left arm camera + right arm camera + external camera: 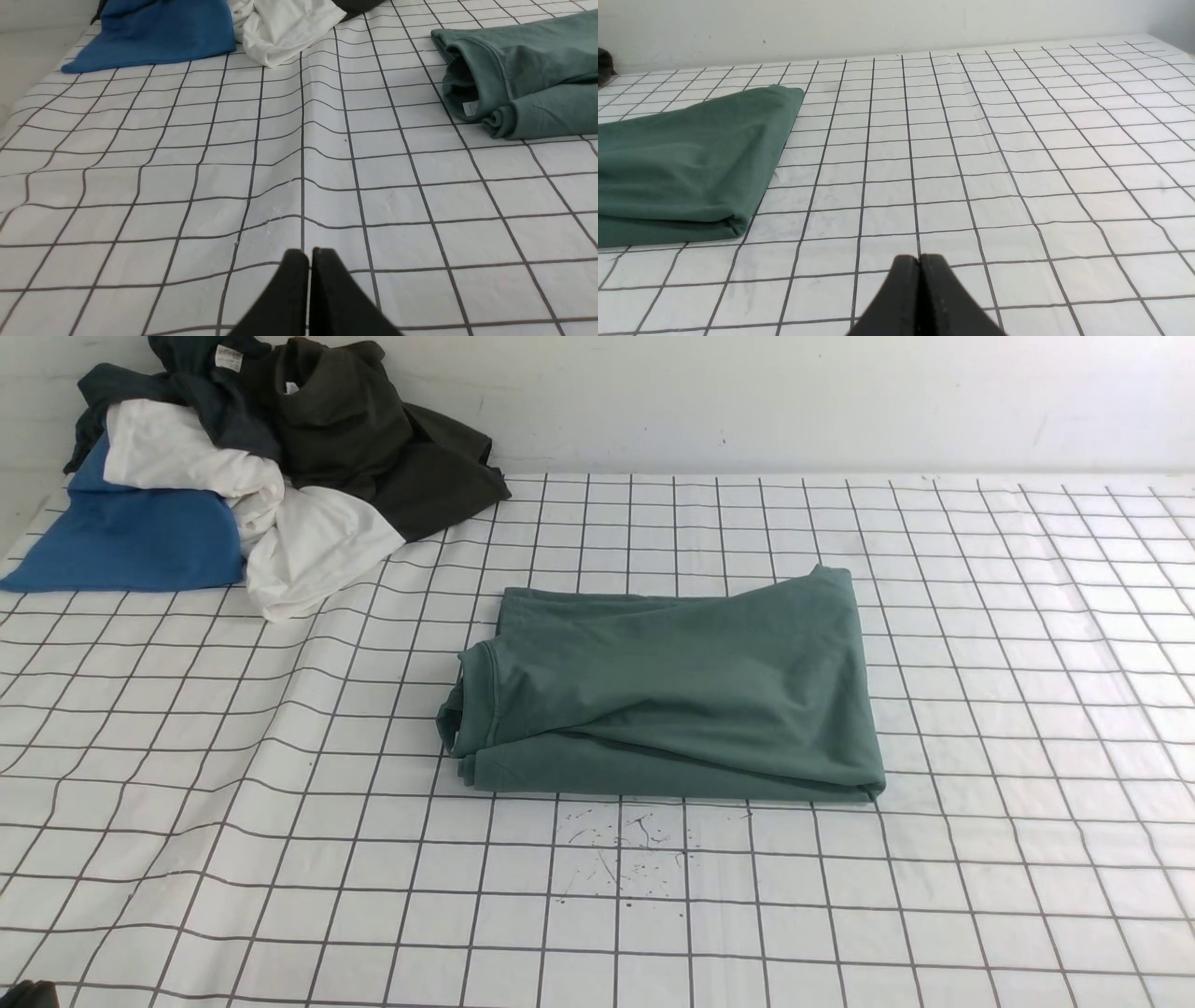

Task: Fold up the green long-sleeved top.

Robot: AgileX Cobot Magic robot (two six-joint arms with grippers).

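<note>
The green long-sleeved top (pixel 681 695) lies folded into a compact rectangle in the middle of the checked tablecloth, its ribbed neck at the left end. It also shows in the left wrist view (pixel 523 70), with the neck opening and white label visible, and in the right wrist view (pixel 686 158). My left gripper (pixel 309 254) is shut and empty over bare cloth, well away from the top. My right gripper (pixel 919 259) is shut and empty, apart from the top's right end. Only the tip of my left gripper shows in the front view.
A pile of other clothes sits at the back left: a bright blue garment (pixel 131 537), a white one (pixel 280 523) and a dark olive-black one (pixel 373 439). The checked tablecloth (pixel 980 709) is wrinkled on the left. A white wall stands behind the table.
</note>
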